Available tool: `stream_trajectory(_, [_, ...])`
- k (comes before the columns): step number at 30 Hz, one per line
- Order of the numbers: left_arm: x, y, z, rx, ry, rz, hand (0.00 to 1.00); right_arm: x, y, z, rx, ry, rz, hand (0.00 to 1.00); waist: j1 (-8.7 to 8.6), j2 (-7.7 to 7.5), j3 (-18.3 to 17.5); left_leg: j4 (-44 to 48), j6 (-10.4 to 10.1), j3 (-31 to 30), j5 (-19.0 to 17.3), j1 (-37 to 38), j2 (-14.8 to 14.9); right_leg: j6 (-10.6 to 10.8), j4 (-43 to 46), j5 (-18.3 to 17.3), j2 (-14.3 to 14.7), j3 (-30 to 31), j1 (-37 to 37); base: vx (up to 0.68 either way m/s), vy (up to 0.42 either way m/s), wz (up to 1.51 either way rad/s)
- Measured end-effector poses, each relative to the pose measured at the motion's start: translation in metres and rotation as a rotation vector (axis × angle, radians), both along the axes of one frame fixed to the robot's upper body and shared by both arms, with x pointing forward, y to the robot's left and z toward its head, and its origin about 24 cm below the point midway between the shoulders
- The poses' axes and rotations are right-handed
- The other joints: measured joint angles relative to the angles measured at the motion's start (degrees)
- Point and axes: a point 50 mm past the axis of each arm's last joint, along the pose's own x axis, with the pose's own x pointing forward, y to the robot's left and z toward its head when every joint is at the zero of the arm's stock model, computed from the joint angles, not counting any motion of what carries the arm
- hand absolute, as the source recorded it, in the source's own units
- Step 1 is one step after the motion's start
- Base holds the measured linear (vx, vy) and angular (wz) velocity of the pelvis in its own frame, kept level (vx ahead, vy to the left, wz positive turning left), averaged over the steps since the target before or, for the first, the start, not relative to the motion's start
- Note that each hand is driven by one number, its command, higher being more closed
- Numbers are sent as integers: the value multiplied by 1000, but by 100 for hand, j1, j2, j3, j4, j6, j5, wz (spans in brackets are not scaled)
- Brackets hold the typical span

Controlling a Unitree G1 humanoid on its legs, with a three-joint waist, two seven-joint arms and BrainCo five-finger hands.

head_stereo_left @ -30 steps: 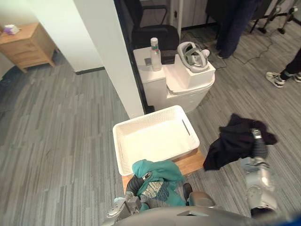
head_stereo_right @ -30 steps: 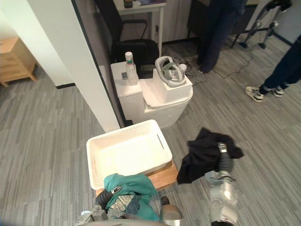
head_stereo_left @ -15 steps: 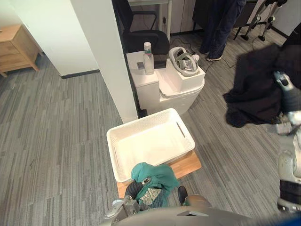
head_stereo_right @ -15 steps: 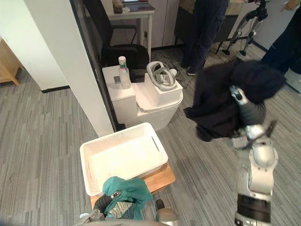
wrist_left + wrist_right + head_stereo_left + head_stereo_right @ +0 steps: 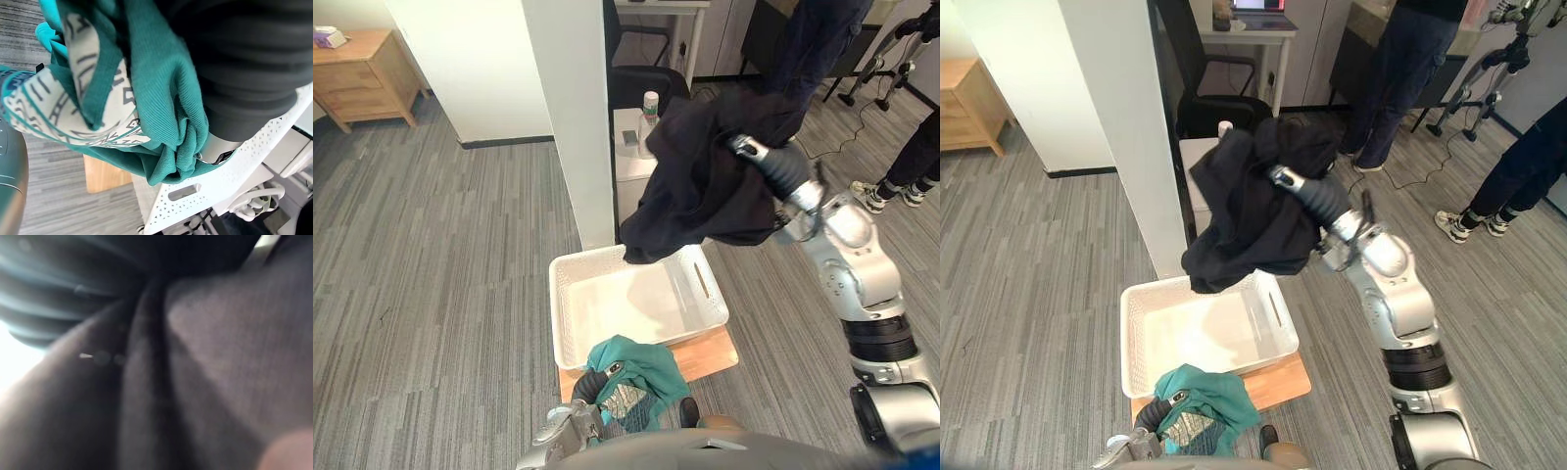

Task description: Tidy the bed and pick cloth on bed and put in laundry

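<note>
A white laundry basket [image 5: 570, 323] stands on a low wooden board [image 5: 713, 354] on the grey floor, with nothing inside. My right hand [image 5: 771, 166] is raised over the basket's far right side and is shut on a black cloth [image 5: 700, 186]. The cloth hangs in a big fold down to the basket's far rim. My left hand [image 5: 597, 385] is low, just in front of the basket's near rim. It is shut on a bunched teal cloth [image 5: 161, 98] with a pale patterned patch, which reaches the near rim.
A white pillar [image 5: 573, 117] rises just behind the basket. A white cabinet with a bottle [image 5: 651, 102] and a black chair [image 5: 1219, 108] stand beyond it. A wooden nightstand [image 5: 362, 64] is at the far left. People's legs [image 5: 813, 49] stand at the far right.
My right arm has swung the black cloth from low on the right up and leftward, over the basket's far side. The camera has shifted. The left hand keeps the teal cloth in place.
</note>
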Motion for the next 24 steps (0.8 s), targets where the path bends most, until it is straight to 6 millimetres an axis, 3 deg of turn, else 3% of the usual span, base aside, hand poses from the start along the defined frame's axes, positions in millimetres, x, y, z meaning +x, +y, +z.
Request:
stream_trajectory(7, [1,-2,0,12,29,30,100,-5,29,-63,-6,276,40,100,115,71,26,52,45,-170,50,-58,-17,1,-1,-3,-64,-209,62,-53,-28,13])
stream_trajectory(9, [1,-2,0,18,32,36,100,-7,38,-98,-17,410,12,100,126,141,71,36,60,-248,81,-130,-40,-3,-3,-9,-98,-282,31,-55,-20,15])
stream_trajectory(12, [5,-6,4,3,16,30,100,-3,34,-131,-86,494,-80,100,170,272,232,-35,67,-377,175,-356,-107,13,2,-1,-192,-427,-151,-81,-16,22])
stream_trajectory(15, [13,-8,10,-23,-22,43,100,7,23,-142,-154,480,-189,100,284,467,601,-35,95,-438,267,-580,-159,46,49,42,-256,-488,-356,-71,-8,14])
stream_trajectory(16, [14,-9,11,-31,-25,50,100,10,20,-142,-161,467,-212,0,284,507,663,-35,98,-469,292,-645,-170,53,53,53,-273,-524,-405,-59,-13,22])
stream_trajectory(20, [24,-14,17,-57,-56,48,100,49,-10,-118,-178,350,-449,0,369,763,1296,-3,148,-506,495,-918,-242,78,207,121,-362,-560,-742,-39,-3,11])
stream_trajectory(24, [28,-15,18,-53,-61,56,100,65,-35,-110,-332,275,-605,0,442,916,1574,1,152,-529,507,-977,-269,92,210,140,-396,-584,-789,-5,7,6])
